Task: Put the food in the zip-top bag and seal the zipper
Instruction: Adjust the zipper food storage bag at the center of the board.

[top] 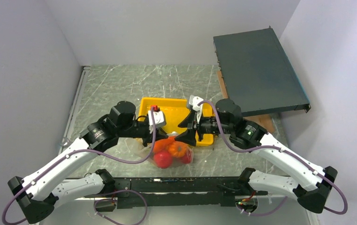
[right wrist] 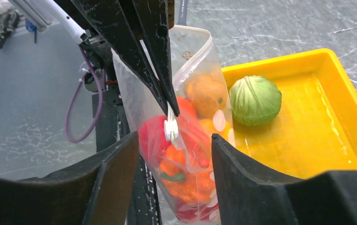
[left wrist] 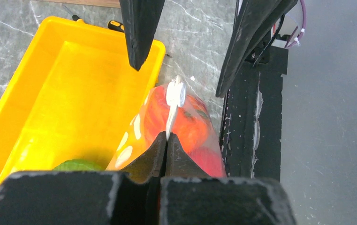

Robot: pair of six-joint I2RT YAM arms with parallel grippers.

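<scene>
The clear dotted zip-top bag (right wrist: 200,140) hangs upright at the yellow tray's near corner, with red and orange food inside: an orange pumpkin (top: 178,149) and a red tomato (top: 163,159). My left gripper (left wrist: 167,136) is shut on the bag's whitish zipper (left wrist: 170,119) just behind its white slider tab (left wrist: 175,93). My right gripper (right wrist: 174,137) is open, one finger on each side of the tab and clear of it. From above, the left gripper (top: 163,138) and right gripper (top: 189,133) face each other over the bag. A green cabbage (right wrist: 254,100) lies loose in the tray.
The yellow tray (top: 167,104) sits mid-table behind the bag. A dark flat panel (top: 258,70) on a wooden board fills the back right. The black mounting rail (top: 176,185) runs along the near edge, directly below the bag. White walls enclose the table.
</scene>
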